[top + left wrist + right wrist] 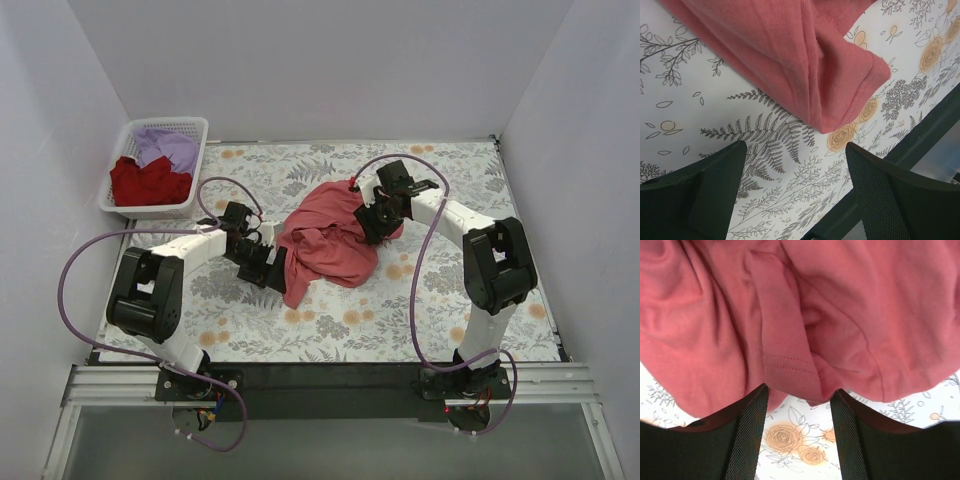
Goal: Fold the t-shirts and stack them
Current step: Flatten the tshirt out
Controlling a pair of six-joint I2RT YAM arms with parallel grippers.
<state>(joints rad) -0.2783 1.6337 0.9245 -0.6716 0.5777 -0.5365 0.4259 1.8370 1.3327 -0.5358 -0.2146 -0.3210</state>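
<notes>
While the coral-red t-shirt (330,245) lies crumpled mid-frame, the left gripper (796,147) gapes empty before a corner and the right gripper (799,390) straddles a hem unpinched, so spreading likely needs both to pinch.

The table (330,378) is covered almost wholly by a grey-and-orange floral cloth (450,300), spread flat. A dark bare strip of the table shows along the near edge. A coral-red t-shirt (325,240) lies crumpled on the cloth around the middle, one hemmed end trailing toward the near left. A white lattice basket (197,165) stands at the far left corner, well apart from the shirt.
</notes>
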